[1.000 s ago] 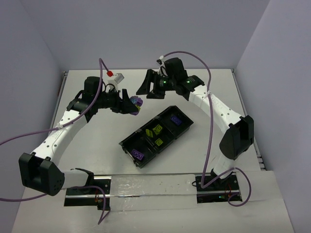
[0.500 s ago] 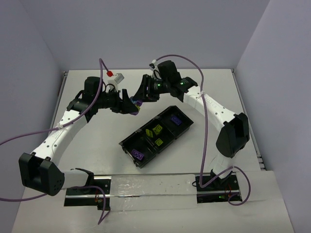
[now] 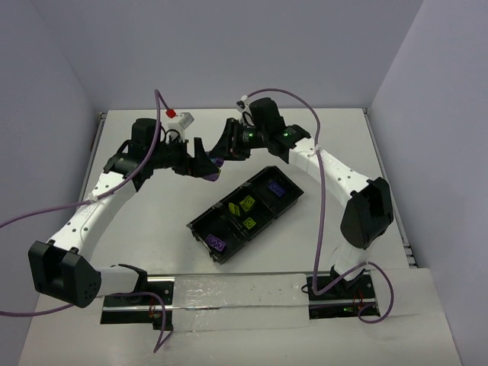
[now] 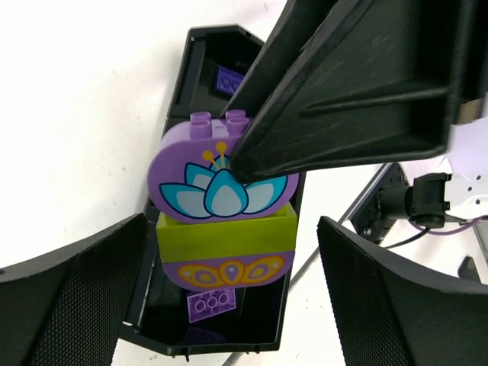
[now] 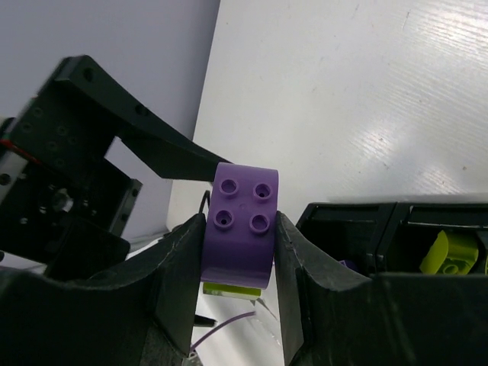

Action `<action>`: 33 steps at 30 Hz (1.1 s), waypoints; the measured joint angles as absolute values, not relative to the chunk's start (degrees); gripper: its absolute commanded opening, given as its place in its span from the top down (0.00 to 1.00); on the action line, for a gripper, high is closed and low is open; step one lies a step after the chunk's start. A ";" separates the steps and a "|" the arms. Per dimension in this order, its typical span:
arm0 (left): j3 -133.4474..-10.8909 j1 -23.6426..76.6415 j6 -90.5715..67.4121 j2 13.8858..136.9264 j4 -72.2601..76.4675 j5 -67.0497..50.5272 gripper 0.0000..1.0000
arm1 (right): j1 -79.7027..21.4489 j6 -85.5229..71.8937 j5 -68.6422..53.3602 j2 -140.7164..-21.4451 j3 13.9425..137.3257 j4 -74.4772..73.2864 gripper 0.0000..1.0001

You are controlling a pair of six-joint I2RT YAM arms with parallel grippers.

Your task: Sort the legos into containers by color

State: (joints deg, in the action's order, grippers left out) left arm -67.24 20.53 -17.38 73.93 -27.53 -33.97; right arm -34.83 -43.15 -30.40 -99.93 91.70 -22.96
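Top view, left pincer (image 3: 203, 165): I see it raised just left of the middle of the tabletop (image 3: 152, 229), jaws spread, just beside the stacked block (image 3: 216, 160).
Top view, right pincer (image 3: 223, 149): it meets the left one nose to nose at the block; I cannot tell its grip from up here.
Top view, tray (image 3: 197, 226): it lies diagonally mid-tabletop, with purple legos (image 3: 217, 242) in the two end compartments and yellow-green legos (image 3: 246, 204) in the middle one.
Left wrist, my fingers (image 4: 72, 305): they stand wide on either side of the block with a gap to each, holding nothing.
Left wrist, block: a purple top brick (image 4: 221, 183) with a lotus print sits on a yellow-green brick (image 4: 226, 235) and a purple base, hanging over the tray. A right finger (image 4: 358, 84) presses its tip against the top brick.
Right wrist, grip: both fingers are clamped on the sides of the purple top brick, studs facing the camera. The tray shows at lower right.
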 measured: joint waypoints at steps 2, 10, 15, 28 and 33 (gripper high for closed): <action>-68.34 20.53 -17.34 73.92 -27.85 -33.74 0.01 | -33.96 -43.56 -30.99 -99.11 90.25 -22.05 1.00; -69.16 16.19 -19.89 71.46 -26.53 -35.61 0.01 | -26.18 -44.14 -34.45 -94.28 85.13 -16.00 1.00; -60.20 10.64 -32.47 68.06 -10.68 -43.61 0.01 | -22.35 -46.60 -38.71 -89.32 78.55 -7.21 1.00; -45.37 11.90 -70.94 72.72 38.78 -54.91 0.01 | -21.82 -55.40 -48.74 -86.48 71.76 14.25 1.00; -46.67 13.84 -74.81 75.04 44.49 -56.00 0.06 | -21.87 -56.14 -49.72 -86.48 71.68 15.96 1.00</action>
